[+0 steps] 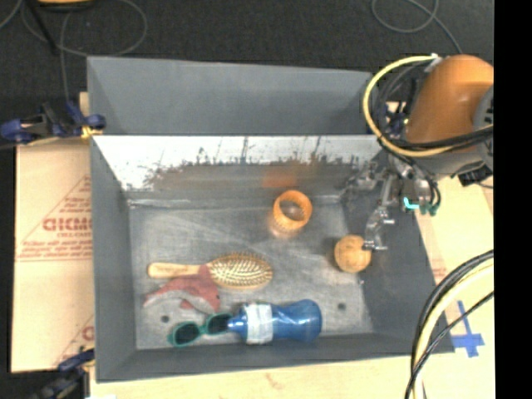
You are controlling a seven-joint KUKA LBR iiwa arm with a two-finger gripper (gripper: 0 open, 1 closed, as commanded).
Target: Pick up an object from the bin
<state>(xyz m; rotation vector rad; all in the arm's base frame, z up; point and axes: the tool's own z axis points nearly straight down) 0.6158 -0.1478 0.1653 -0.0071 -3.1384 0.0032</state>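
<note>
My gripper hangs at the right side of the bin, its fingers pointing down just right of a small round wooden ball. The ball lies on the bin floor against the lower fingertip; nothing shows between the fingers. A short wooden ring or cup stands left of the gripper, toward the back.
A wooden hairbrush lies at the left centre, over a pink star-shaped piece. Along the front wall lie a blue bottle with a pale band and green sunglasses. The arm with its orange cover and cables is at the right rim.
</note>
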